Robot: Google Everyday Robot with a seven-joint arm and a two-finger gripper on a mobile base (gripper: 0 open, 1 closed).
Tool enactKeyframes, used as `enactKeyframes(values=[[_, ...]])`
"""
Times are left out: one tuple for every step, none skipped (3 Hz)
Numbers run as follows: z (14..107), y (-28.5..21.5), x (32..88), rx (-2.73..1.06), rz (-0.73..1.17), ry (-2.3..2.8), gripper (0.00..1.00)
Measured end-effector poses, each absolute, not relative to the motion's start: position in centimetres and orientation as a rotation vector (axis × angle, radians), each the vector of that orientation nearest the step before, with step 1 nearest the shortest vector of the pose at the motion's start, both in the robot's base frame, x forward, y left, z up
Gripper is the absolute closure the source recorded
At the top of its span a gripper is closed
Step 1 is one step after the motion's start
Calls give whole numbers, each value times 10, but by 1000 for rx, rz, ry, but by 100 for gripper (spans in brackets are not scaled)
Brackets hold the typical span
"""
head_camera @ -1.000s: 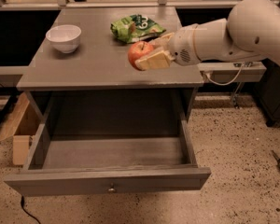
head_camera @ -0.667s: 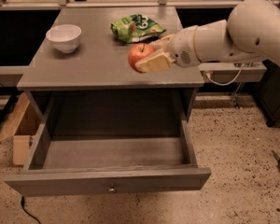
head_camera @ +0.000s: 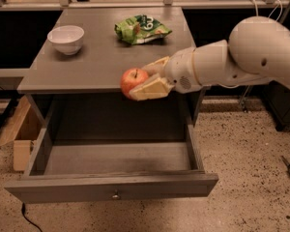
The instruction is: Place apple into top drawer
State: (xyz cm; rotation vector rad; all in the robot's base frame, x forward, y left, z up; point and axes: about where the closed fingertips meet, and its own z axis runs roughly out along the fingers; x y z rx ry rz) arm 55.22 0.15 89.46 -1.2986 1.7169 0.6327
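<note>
The red-orange apple is held in my gripper, whose cream fingers close on its right side. Apple and gripper hang in the air at the front edge of the grey table, above the rear of the top drawer. The drawer is pulled fully open and its grey inside is bare. Its flat front panel carries a small metal knob. My white arm reaches in from the right.
A white bowl stands at the table's back left. A green snack bag lies at the back middle. A cardboard box sits on the speckled floor left of the drawer. A dark counter runs behind.
The gripper has carried the apple forward and down, from over the tabletop to the table's front edge above the open drawer.
</note>
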Motion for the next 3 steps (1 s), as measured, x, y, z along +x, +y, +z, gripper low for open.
enactKeyframes(values=[[844, 25, 517, -1308, 706, 1785, 100], [786, 48, 496, -1283, 771, 1867, 100], [743, 59, 501, -1194, 763, 1938, 100]])
